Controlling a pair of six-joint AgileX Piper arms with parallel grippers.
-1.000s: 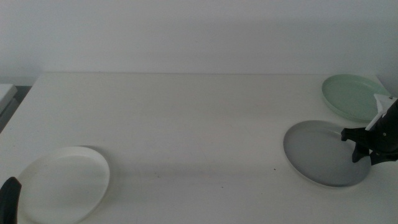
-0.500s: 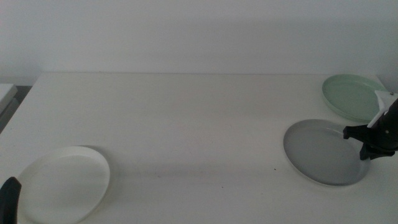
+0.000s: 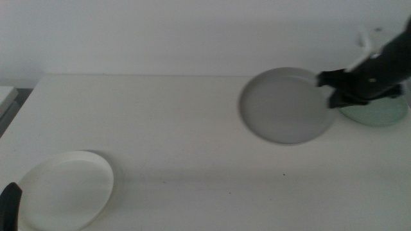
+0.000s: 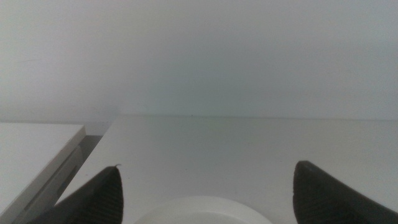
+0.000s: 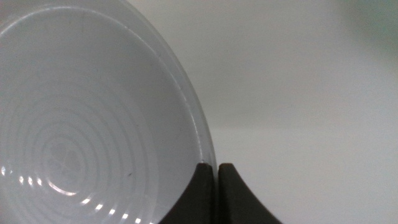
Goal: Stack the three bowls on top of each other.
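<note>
My right gripper [image 3: 332,90] is shut on the right rim of the grey bowl [image 3: 287,105] and holds it tilted above the table's far right. In the right wrist view the jaws [image 5: 216,167] are pinched on the grey bowl's rim [image 5: 81,124]. The mint green bowl [image 3: 385,113] lies on the table behind and below the right gripper, mostly hidden by it. The white bowl [image 3: 64,189] lies at the front left. My left gripper [image 3: 9,205] waits at the bottom left edge, open, with the white bowl's rim [image 4: 199,210] just ahead of its jaws [image 4: 208,167].
The white table [image 3: 160,115] stretches between the white bowl and the two bowls at the right. A white wall stands behind the table. A pale raised ledge [image 4: 31,149] lies off the table's left edge.
My right gripper has lifted the grey bowl off the table and carried it up, back and to the left, beside the mint green bowl. The left arm has not moved.
</note>
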